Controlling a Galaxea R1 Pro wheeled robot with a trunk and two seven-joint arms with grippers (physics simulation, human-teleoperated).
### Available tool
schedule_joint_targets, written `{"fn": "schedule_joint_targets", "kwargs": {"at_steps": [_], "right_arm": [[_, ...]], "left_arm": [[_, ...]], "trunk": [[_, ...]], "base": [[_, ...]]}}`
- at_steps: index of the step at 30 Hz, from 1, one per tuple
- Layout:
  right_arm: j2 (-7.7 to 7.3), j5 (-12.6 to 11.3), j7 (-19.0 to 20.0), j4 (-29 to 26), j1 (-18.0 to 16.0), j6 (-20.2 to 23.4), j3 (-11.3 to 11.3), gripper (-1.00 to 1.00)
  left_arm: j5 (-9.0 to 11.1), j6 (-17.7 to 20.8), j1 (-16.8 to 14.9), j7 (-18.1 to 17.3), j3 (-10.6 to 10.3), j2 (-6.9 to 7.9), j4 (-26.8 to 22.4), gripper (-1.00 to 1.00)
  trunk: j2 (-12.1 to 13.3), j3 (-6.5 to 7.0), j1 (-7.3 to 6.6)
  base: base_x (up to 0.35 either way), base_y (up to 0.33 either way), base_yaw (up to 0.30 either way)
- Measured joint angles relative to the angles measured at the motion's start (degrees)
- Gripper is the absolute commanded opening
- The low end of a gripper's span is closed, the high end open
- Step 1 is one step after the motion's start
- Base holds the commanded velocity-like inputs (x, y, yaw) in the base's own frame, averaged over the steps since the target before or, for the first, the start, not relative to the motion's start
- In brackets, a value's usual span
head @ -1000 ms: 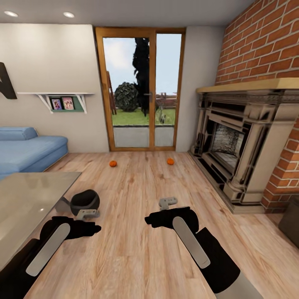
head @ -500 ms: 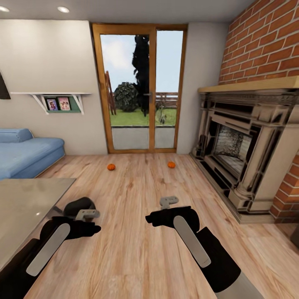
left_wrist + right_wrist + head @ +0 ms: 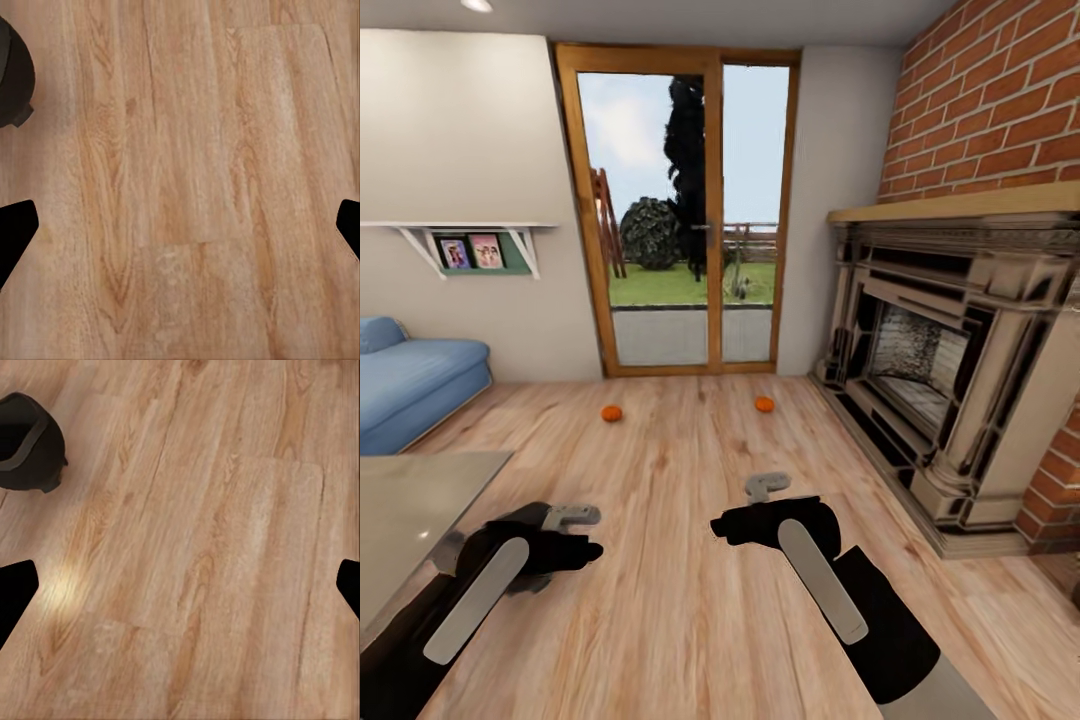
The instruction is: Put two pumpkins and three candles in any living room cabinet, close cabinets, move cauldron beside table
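Two orange pumpkins sit on the wooden floor (image 3: 680, 600) far ahead, near the glass door (image 3: 678, 210) — the left pumpkin (image 3: 611, 413) and the right pumpkin (image 3: 764, 404) lie well apart from each other, the right one nearer the stone fireplace (image 3: 940, 370) under the brick wall. Both arms reach forward over bare planks. The left gripper (image 3: 180, 225) has its fingers spread wide, nothing between them; the right gripper (image 3: 180, 585) is spread just the same and empty. The black cauldron (image 3: 28, 442) stands on the floor by the near left — in the head view it is mostly hidden behind the left arm, beside the corner of the grey table (image 3: 410, 510). A blue sofa (image 3: 410, 385) lies against the far left wall, below a small white shelf (image 3: 470, 240) holding framed pictures.
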Motion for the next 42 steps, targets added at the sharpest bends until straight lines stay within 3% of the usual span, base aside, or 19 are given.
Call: {"fn": "schedule_joint_targets", "kwargs": {"at_steps": [8, 42], "right_arm": [[0.01, 0.0, 0.0, 0.0, 0.0, 0.0, -0.1, 1.0], [0.01, -0.1, -0.1, 0.0, 0.0, -2.5, -0.3, 1.0]], "left_arm": [[0.0, 0.0, 0.0, 0.0, 0.1, 0.01, 0.1, 1.0], [0.0, 0.0, -2.2, 0.2, 0.7, -0.03, 5.6, 1.0]], "trunk": [[0.0, 0.0, 0.0], [0.0, 0.0, 0.0]], "base": [[0.338, 0.0, -0.135], [0.339, 0.0, -0.003]]}}
